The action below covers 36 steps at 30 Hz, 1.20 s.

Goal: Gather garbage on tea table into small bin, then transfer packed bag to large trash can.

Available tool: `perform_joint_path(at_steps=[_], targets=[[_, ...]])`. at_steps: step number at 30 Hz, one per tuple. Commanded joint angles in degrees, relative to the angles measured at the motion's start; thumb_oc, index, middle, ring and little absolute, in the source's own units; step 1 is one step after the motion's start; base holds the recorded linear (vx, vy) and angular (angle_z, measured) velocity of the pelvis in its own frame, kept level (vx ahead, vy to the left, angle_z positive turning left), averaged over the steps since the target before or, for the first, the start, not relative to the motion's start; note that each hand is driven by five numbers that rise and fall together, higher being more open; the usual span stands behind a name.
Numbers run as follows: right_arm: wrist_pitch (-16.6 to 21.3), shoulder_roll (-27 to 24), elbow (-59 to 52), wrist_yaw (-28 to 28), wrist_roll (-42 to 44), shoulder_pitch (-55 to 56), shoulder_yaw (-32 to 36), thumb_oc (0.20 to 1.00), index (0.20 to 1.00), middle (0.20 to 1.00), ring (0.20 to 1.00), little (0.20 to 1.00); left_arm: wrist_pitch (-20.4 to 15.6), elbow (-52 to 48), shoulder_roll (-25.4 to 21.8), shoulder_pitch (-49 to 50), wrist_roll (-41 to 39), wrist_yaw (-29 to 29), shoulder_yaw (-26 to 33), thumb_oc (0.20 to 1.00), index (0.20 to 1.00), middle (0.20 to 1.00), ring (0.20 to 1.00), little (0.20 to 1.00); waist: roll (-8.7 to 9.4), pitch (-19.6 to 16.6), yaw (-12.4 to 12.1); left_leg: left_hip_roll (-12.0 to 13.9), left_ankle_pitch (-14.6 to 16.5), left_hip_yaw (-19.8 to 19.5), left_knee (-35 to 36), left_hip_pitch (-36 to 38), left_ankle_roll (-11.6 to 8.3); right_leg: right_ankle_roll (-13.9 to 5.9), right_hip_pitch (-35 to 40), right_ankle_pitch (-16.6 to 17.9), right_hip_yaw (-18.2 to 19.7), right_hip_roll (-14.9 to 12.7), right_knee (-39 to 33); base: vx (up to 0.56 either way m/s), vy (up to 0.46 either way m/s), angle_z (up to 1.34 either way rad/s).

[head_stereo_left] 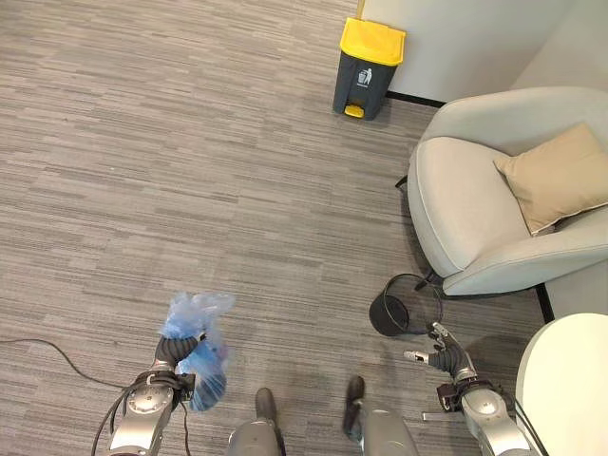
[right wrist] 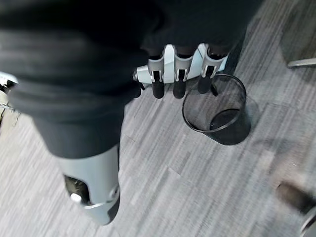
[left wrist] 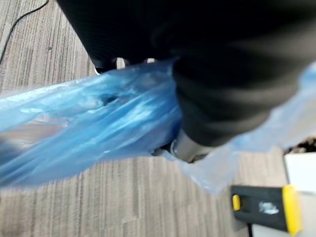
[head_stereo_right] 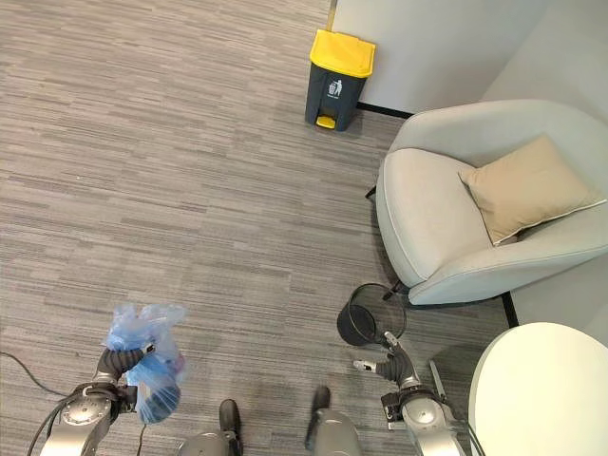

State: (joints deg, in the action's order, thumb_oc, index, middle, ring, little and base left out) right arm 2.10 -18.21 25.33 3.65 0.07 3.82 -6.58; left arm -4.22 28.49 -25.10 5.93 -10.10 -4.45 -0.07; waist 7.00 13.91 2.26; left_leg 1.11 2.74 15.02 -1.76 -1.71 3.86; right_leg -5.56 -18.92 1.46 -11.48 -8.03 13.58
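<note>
- The left hand (head_stereo_left: 176,350) sits at about 7 o'clock in the head views, its fingers clamped on the gathered neck of the blue bag (head_stereo_left: 198,353); the bag's bulk hangs from the hand toward the floor.
- The right hand (head_stereo_right: 389,366) is at about 5 o'clock, holding nothing, its fingers (right wrist: 178,75) loosely extended and apart.
- Just beyond the right hand stands the small black bin (head_stereo_right: 362,317), now without a liner, with the round white table (head_stereo_right: 541,394) further out at 4 o'clock.
- At 3 o'clock is the grey armchair (head_stereo_left: 456,214) with its tan cushion (head_stereo_left: 556,176).
- Farthest off, near 12 o'clock against the wall, stands the large trash can (head_stereo_left: 369,68) with its yellow lid.
- The can lies well ahead and somewhat right of the bag-holding hand, so my judgement is that a walk across open carpet comes first, carried on the left arm.
</note>
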Motion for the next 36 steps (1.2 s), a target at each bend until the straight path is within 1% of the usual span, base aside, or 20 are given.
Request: perform_joint_path(at_steps=[1, 3, 5, 7, 8, 9, 10, 13, 14, 15, 16, 17, 19, 20, 21, 24, 25, 28, 32, 36], targets=[[1.8, -3.3, -2.0, 1.0, 0.9, -0.6, -0.3, 1.000, 1.000, 1.000, 1.000, 1.000, -2.7, -4.1, -0.8, 0.1, 0.6, 0.3, 0.4, 0.200, 0.200, 0.200, 0.200, 0.200, -2.99, -0.3, 0.4, -3.0, 9.5, -6.3, -2.6, 4.1, -1.65, -2.71, 1.0, 0.0, -1.2, 0.4, -3.7, 0.47, 0.004, 0.49], [1.6, -3.3, -2.3, 0.9, 0.8, -0.1, -0.2, 1.000, 1.000, 1.000, 1.000, 1.000, -2.6, -3.9, -0.2, 0.2, 0.8, 0.3, 0.3, 0.200, 0.200, 0.200, 0.200, 0.200, -2.57, -0.3, 1.2, -3.8, 9.9, -7.2, -2.7, 5.5, -2.00, -3.08, -0.2, 2.2, -2.2, -0.2, -7.1, 0.43, -0.082, 0.44], [1.5, -3.4, -2.7, 0.7, 0.4, 0.6, -0.1, 1.000, 1.000, 1.000, 1.000, 1.000, -2.6, -4.2, 0.2, 0.6, 1.0, 0.5, 0.1, 0.200, 0.200, 0.200, 0.200, 0.200, -3.33, -0.2, 1.8, -3.4, 11.3, -8.6, -2.4, 7.7, -2.70, -3.72, -1.5, 3.2, -2.7, -0.2, -7.8, 0.39, -0.142, 0.71], [1.8, -3.3, -3.2, 0.4, 0.3, 1.8, 0.1, 1.000, 1.000, 1.000, 1.000, 1.000, -2.7, -4.4, 0.5, 1.4, 1.7, 0.9, -0.1, 0.200, 0.200, 0.200, 0.200, 0.200, -3.12, -2.1, 2.6, -3.2, 12.3, -9.8, -2.2, 9.7, -3.92, -3.05, 0.2, 3.6, -1.8, -0.6, -8.7, 0.43, -0.203, 0.44], [1.8, -3.7, -3.2, 0.5, 0.2, 2.2, 0.3, 1.000, 1.000, 1.000, 1.000, 1.000, -2.7, -4.8, 0.6, 2.0, 1.7, 1.1, -0.2, 0.200, 0.200, 0.200, 0.200, 0.200, -3.81, -2.5, 2.9, -2.2, 12.7, -9.8, -2.9, 10.2, -4.56, -2.66, 0.8, 3.2, -1.8, -0.2, -8.0, 0.35, -0.206, 0.36], [1.9, -3.8, -3.2, 0.5, 0.2, 2.2, 0.3, 1.000, 1.000, 1.000, 1.000, 1.000, -2.7, -5.0, 0.7, 2.3, 1.8, 1.2, -0.2, 0.200, 0.200, 0.200, 0.200, 0.200, -3.99, -3.0, 3.2, -1.6, 11.4, -9.9, -3.9, 10.0, -5.34, -2.34, 1.1, 3.2, -1.8, -0.1, -8.0, 0.41, -0.306, 0.26], [2.0, -4.2, -3.2, 0.4, 0.3, 2.7, 0.6, 1.000, 1.000, 1.000, 1.000, 1.000, -2.6, -5.2, 0.8, 2.7, 1.6, 1.6, -0.3, 0.200, 0.200, 0.200, 0.200, 0.200, -4.77, -3.8, 3.6, 0.7, 8.7, -9.5, -6.7, 9.6, -7.36, -1.45, 2.6, 2.0, -1.8, 1.3, -7.9, 0.37, -0.319, 0.17], [2.3, -5.1, -2.5, 0.8, 1.2, 2.9, 1.5, 1.000, 1.000, 1.000, 1.000, 1.000, -2.7, -5.3, 1.1, 2.4, 0.7, 1.9, -0.7, 0.200, 0.200, 0.200, 0.200, 0.200, -5.13, -4.3, 4.3, 3.4, 2.9, -9.1, -15.5, 6.3, -9.30, 0.83, 5.9, -0.1, -1.1, 3.9, -9.1, 0.27, -0.240, 0.12], [2.2, -5.3, -2.3, 1.0, 1.3, 3.0, 1.7, 1.000, 1.000, 1.000, 1.000, 1.000, -2.7, -5.2, 1.2, 2.1, 0.4, 1.8, -0.9, 0.200, 0.200, 0.200, 0.200, 0.200, -4.83, -4.5, 4.5, 3.9, 1.3, -8.7, -17.7, 4.9, -9.23, 1.56, 6.7, -0.9, -0.8, 4.1, -9.6, 0.24, -0.166, -0.09], [2.2, -5.7, -2.2, 1.2, 1.6, 2.8, 1.7, 1.000, 1.000, 1.000, 1.000, 1.000, -2.8, -5.2, 1.3, 1.6, 0.0, 1.8, -1.2, 0.200, 0.200, 0.200, 0.200, 0.200, -4.73, -4.1, 4.3, 4.3, 1.5, -8.2, -19.3, 3.6, -8.59, 2.08, 8.0, -1.9, -0.5, 4.5, -9.9, 0.20, -0.141, -0.29], [2.1, -5.9, -1.8, 1.5, 1.9, 2.3, 1.7, 1.000, 1.000, 1.000, 1.000, 1.000, -2.9, -5.0, 1.5, 0.8, -0.3, 1.7, -1.5, 0.200, 0.200, 0.200, 0.200, 0.200, -4.11, -3.8, 4.2, 3.5, 2.3, -8.1, -19.8, 1.2, -7.66, 2.22, 8.7, -2.3, 0.0, 4.2, -10.4, 0.13, -0.079, -0.21], [2.1, -5.9, -1.8, 1.5, 1.9, 2.3, 1.7, 1.000, 1.000, 1.000, 1.000, 1.000, -2.9, -5.0, 1.5, 0.8, -0.3, 1.7, -1.5, 0.200, 0.200, 0.200, 0.200, 0.200, -4.08, -3.8, 4.2, 3.5, 2.3, -8.2, -19.7, 1.2, -7.65, 2.22, 8.7, -2.3, 0.0, 4.1, -10.4, 0.14, -0.071, -0.12], [2.2, -6.3, -1.8, 1.8, 2.2, 1.9, 1.8, 1.000, 1.000, 1.000, 1.000, 1.000, -3.0, -5.1, 1.5, 0.3, -0.4, 1.7, -2.1, 0.200, 0.200, 0.200, 0.200, 0.200, -3.47, -3.3, 3.6, 2.3, 5.2, -7.8, -18.1, -2.5, -6.43, 2.04, 10.7, -3.2, 0.8, 4.1, -11.2, 0.23, -0.060, -0.14], [2.4, -6.7, -1.4, 2.1, 2.5, 1.5, 1.9, 1.000, 1.000, 1.000, 1.000, 1.000, -3.1, -5.4, 1.4, 0.1, -0.4, 1.7, -2.3, 0.200, 0.200, 0.200, 0.200, 0.200, -2.66, -2.7, 2.8, 1.0, 6.1, -8.2, -15.7, -6.7, -6.09, 1.78, 12.5, -3.9, 1.6, 3.7, -11.8, 0.34, -0.040, 0.01], [2.4, -6.6, -0.9, 2.2, 2.6, 1.1, 1.8, 1.000, 1.000, 1.000, 1.000, 1.000, -3.1, -5.4, 1.3, 0.0, -0.3, 1.6, -2.3, 0.200, 0.200, 0.200, 0.200, 0.200, -2.45, -2.1, 1.8, 0.1, 2.2, -9.0, -12.6, -11.0, -6.65, 1.92, 13.9, -4.4, 2.3, 4.3, -12.4, 0.35, -0.025, 0.04], [2.2, -5.6, 0.2, 2.7, 2.7, 1.0, 1.4, 1.000, 1.000, 1.000, 1.000, 1.000, -2.9, -5.8, 1.5, 0.6, -0.4, 1.6, -2.2, 0.200, 0.200, 0.200, 0.200, 0.200, -3.15, -1.4, -0.9, -1.2, -5.9, -10.6, -6.0, -16.1, -7.98, 2.28, 18.0, -6.6, 4.5, 6.8, -13.0, 0.35, 0.039, -0.52], [2.2, -5.5, 0.5, 2.7, 2.5, 1.0, 1.3, 1.000, 1.000, 1.000, 1.000, 1.000, -2.8, -5.9, 1.5, 0.9, -0.3, 1.6, -2.1, 0.200, 0.200, 0.200, 0.200, 0.200, -3.12, -1.4, -1.4, -1.3, -6.6, -10.5, -5.7, -16.7, -8.01, 2.32, 19.0, -7.1, 5.3, 7.1, -13.0, 0.40, 0.104, -0.65], [2.1, -5.0, 0.6, 2.2, 1.4, 1.4, 1.2, 1.000, 1.000, 1.000, 1.000, 1.000, -2.5, -6.4, 1.4, 2.6, 0.0, 2.3, -1.5, 0.200, 0.200, 0.200, 0.200, 0.200, -2.84, -2.4, -1.9, -1.3, -4.8, -10.6, -5.4, -14.7, -6.85, 1.86, 21.5, -8.8, 7.2, 6.6, -12.7, 0.35, 0.146, -0.59], [1.7, -3.6, 0.5, 1.5, 1.0, 0.7, 0.8, 1.000, 1.000, 1.000, 1.000, 1.000, -2.4, -6.5, 1.0, 2.9, -0.4, 2.3, -0.9, 0.200, 0.200, 0.200, 0.200, 0.200, -1.46, -3.5, -2.7, -1.5, -1.9, -9.1, -8.5, -14.2, -5.13, 0.46, 22.4, -9.5, 9.0, 4.0, -10.5, 0.32, 0.183, -0.58], [1.6, -2.8, 0.5, 1.1, 1.1, -1.3, -0.1, 1.000, 1.000, 1.000, 1.000, 1.000, -2.5, -6.9, 0.0, 2.1, -1.0, 1.3, -0.1, 0.200, 0.200, 0.200, 0.200, 0.200, -0.95, -3.3, -3.2, -2.2, 1.6, -7.6, -9.2, -11.9, -2.49, -1.86, 18.1, -7.8, 10.1, 2.4, 0.0, 0.21, 0.145, -0.44]])
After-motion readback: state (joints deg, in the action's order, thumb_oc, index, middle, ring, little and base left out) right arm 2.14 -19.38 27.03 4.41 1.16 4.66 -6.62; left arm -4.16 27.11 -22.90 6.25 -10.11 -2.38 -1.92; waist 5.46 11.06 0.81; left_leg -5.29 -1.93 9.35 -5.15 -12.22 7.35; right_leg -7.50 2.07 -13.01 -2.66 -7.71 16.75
